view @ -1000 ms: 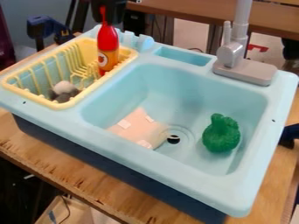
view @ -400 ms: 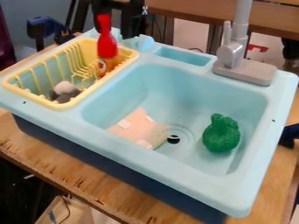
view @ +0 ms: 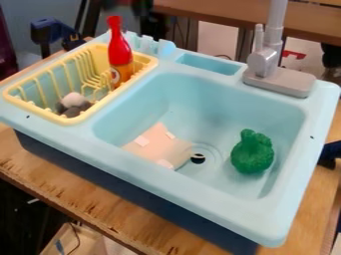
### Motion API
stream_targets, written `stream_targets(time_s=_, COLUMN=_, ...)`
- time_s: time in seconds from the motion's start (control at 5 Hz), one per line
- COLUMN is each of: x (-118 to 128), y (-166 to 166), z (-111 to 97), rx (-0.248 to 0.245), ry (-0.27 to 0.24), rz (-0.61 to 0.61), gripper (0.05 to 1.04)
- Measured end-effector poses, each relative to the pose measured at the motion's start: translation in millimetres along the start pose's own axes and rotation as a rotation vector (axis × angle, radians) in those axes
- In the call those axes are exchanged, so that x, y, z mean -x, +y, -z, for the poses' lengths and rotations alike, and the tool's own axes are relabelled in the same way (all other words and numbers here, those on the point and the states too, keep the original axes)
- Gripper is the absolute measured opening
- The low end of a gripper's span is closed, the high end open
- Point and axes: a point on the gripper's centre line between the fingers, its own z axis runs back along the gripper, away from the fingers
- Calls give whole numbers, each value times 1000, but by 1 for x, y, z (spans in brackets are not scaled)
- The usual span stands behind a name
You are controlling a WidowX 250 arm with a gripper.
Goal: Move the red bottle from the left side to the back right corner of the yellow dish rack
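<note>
Nearest in my view, the worktop point(view: 125, 217) shows wood grain and a rough, chipped front edge. On it sits the sink point(view: 166, 182), pale blue and smooth with rounded corners, over a dark blue base. In its basin lies a flat, pale pink piece point(view: 160, 147) with small white patches, beside the round drain point(view: 198, 158). To the right of the drain sits a green toy point(view: 252, 153), bumpy and rounded, with a stubby top.

On the left side of the sink is the yellow rack point(view: 79, 119), with thin ribs. A small white-and-grey thing point(view: 73, 103) rests in its near part. The bottle point(view: 120, 54) stands in the rack's far right part, leaning slightly left: glossy red, narrow-necked with a flared tip, orange lower down, with a round pale label. At the far right, the grey tap point(view: 265, 61) rises from its flat base. I have my end effector point(view: 126, 7) at the top edge, blurred and dark, just above the bottle and apart from it; I cannot tell whether it is open or closed.
</note>
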Motion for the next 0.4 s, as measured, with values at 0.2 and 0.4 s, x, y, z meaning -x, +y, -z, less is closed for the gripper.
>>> stream_targets(time_s=0.2, x=28, y=-5, z=-25, rx=-30, ry=-70, rz=35, gripper=1001)
stream_targets(time_s=0.4, x=59, y=-13, z=-36, rx=-40, ry=-97, rz=102, gripper=1001)
